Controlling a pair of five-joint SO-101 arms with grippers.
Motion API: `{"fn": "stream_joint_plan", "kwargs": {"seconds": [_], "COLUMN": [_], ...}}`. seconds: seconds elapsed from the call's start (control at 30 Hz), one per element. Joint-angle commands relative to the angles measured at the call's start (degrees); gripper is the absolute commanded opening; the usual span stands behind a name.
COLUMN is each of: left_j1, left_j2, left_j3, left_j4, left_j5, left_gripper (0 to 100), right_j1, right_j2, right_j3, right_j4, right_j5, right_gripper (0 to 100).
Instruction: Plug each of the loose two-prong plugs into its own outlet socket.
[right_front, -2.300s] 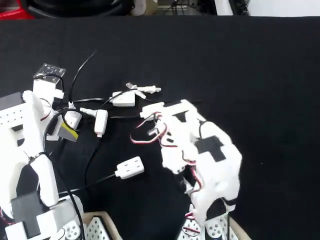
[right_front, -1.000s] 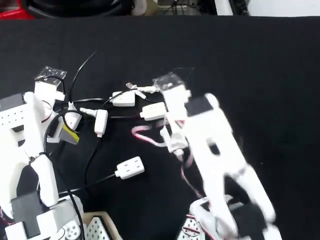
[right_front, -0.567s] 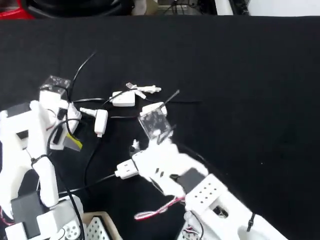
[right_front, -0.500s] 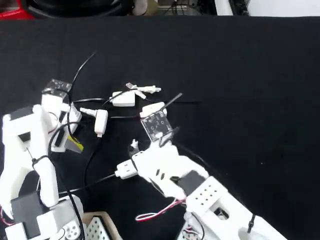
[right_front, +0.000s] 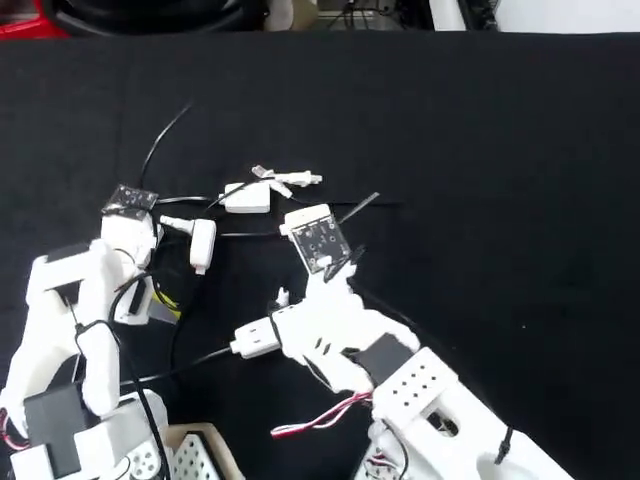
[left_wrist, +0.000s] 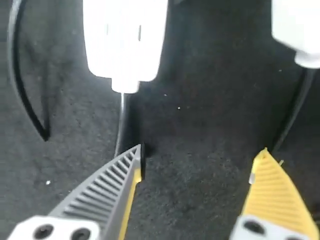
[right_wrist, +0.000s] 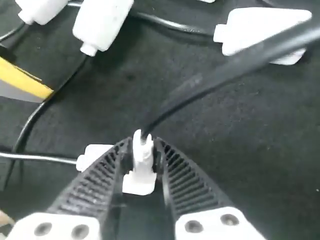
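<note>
My right gripper (right_wrist: 141, 146) is shut on a small white two-prong plug (right_wrist: 140, 167) whose black cable (right_wrist: 225, 70) trails away behind it. In the high view that gripper (right_front: 284, 300) hangs just above a white outlet socket (right_front: 260, 336), whose corner (right_wrist: 95, 153) pokes out beside the fingers. My left gripper (left_wrist: 200, 167) stands open over bare cloth, its grey finger (left_wrist: 107, 192) beside the cord of another outlet socket (left_wrist: 125, 40); in the high view this socket (right_front: 202, 244) lies just beyond the left gripper (right_front: 158, 298). A third socket (right_front: 247, 197) and a loose plug (right_front: 290, 180) lie farther back.
Black cords (right_front: 165, 135) loop over the black tablecloth (right_front: 500, 150) around the sockets. Another white outlet socket (right_wrist: 265, 27) lies beyond the right gripper. The left gripper's yellow finger (right_wrist: 22, 82) shows at the right wrist view's edge. Both arm bases (right_front: 100, 440) stand at the near edge.
The right arm swung left and farther back, and its gripper shut on the plug. The left arm shifted right and nearer.
</note>
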Motion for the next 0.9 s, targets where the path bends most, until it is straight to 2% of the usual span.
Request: {"fn": "stream_joint_plan", "kwargs": {"seconds": [0.0,0.3,0.4,0.5,0.6,0.7,0.87], "left_j1": [0.7,0.7,0.7,0.8,3.8,9.6,16.7], "left_j2": [-1.9,-2.2,-5.7,-13.8,-25.1,-37.7,-58.5], "left_j3": [-0.2,-0.5,-1.1,-0.8,2.3,7.2,14.3], "left_j4": [-1.3,-1.4,-1.4,-1.1,-1.2,-1.2,-0.4], "left_j5": [3.3,4.3,8.8,12.2,16.8,20.0,20.8], "left_gripper": [34,34,34,34,34,34,34], "right_j1": [0.8,1.0,0.6,-2.1,-9.1,-16.3,-17.7], "right_j2": [0.2,-0.1,-0.1,-0.1,0.0,0.4,0.4], "right_j3": [0.9,-0.2,-5.7,-12.4,-15.6,-15.0,-9.7], "right_j4": [-2.4,-4.6,-2.0,3.9,5.5,1.9,-6.1], "right_j5": [-0.6,-0.4,1.2,3.0,6.0,10.5,14.1], "right_gripper": [1.1,1.1,1.1,1.1,1.1,1.1,1.1]}}
